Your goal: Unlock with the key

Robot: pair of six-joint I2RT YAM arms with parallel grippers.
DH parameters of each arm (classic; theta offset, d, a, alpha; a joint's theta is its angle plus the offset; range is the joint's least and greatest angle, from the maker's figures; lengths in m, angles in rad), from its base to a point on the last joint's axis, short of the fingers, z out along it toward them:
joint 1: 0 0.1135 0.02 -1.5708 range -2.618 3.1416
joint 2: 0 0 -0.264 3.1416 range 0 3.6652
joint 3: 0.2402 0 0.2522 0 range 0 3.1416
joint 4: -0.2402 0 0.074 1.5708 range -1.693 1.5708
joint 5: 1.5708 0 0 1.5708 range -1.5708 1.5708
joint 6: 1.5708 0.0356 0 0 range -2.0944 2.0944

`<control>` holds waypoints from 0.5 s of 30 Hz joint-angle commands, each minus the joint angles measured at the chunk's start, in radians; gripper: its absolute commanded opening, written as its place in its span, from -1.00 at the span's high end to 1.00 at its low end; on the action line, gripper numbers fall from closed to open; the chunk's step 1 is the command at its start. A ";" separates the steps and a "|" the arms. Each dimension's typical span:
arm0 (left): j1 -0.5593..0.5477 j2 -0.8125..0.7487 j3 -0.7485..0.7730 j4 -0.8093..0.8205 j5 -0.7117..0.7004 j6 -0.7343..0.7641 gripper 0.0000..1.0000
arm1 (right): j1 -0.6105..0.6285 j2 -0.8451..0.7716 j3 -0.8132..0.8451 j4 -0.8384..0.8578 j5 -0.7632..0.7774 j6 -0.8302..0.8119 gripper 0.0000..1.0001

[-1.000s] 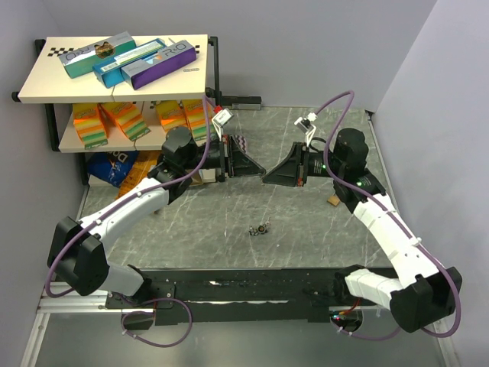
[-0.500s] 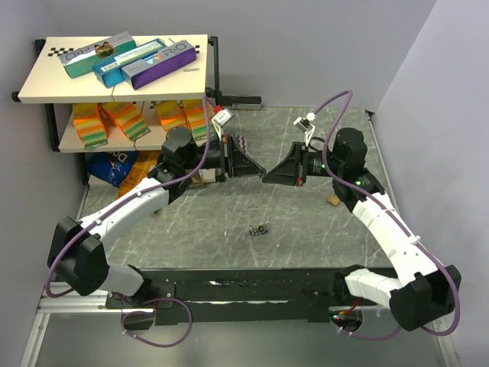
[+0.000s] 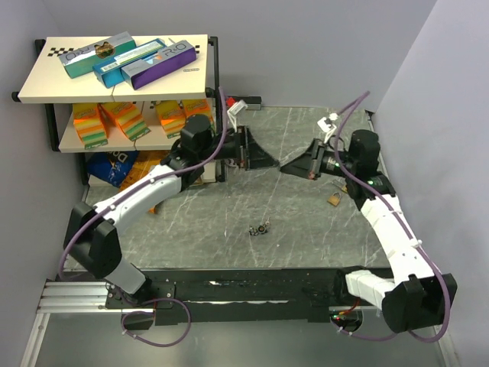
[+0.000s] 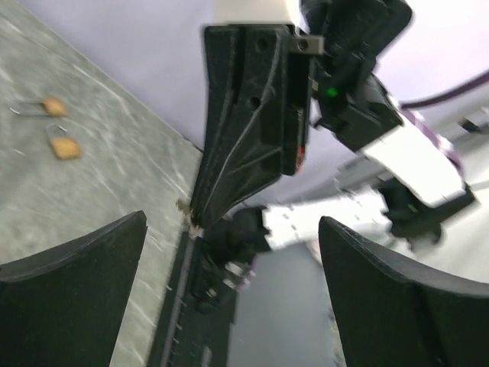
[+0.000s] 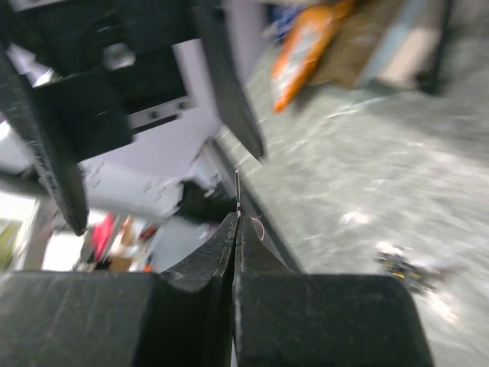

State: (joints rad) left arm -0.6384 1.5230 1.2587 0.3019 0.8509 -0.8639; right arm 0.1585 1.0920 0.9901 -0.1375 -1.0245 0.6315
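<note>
My right gripper is shut, and a thin silver key, seen edge-on, sticks out from between its tips. It hangs in the air over the middle of the table. My left gripper faces it tip to tip with its jaws wide open and nothing between them. In the left wrist view the shut right gripper shows a tiny pale bit at its tip. Two small brass padlocks lie on the table, close to the right arm.
A small dark cluster of metal bits lies on the table in front of the grippers. At the back left stands a shelf with boxes, and snack bags lie beneath it. Grey walls close in the back and right.
The left gripper has opened and the right gripper has shut. Both grippers, still tip to tip, have shifted right and toward the back of the table.
</note>
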 commanded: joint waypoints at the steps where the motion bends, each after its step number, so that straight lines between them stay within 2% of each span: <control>1: -0.047 0.099 0.143 -0.181 -0.224 0.141 -0.99 | -0.117 -0.078 0.047 -0.219 0.119 -0.121 1.00; 6: -0.113 0.273 0.281 -0.361 -0.447 0.175 -0.95 | -0.267 -0.152 0.122 -0.332 0.298 -0.170 1.00; 7: -0.122 0.349 0.356 -0.398 -0.473 0.175 -0.95 | -0.280 -0.167 0.160 -0.349 0.323 -0.177 1.00; 9: -0.156 0.435 0.447 -0.522 -0.541 0.183 -0.94 | -0.284 -0.182 0.202 -0.410 0.389 -0.197 1.00; 13: -0.230 0.702 0.751 -0.719 -0.622 0.210 -0.92 | -0.290 -0.247 0.257 -0.441 0.498 -0.190 1.00; 15: -0.247 0.768 0.821 -0.777 -0.647 0.226 -0.93 | -0.290 -0.268 0.263 -0.462 0.520 -0.182 1.00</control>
State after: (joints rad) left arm -0.8299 2.1746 1.9198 -0.2512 0.3229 -0.6918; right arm -0.1253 0.8791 1.2015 -0.5266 -0.6212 0.4614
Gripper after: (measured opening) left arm 0.964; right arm 0.007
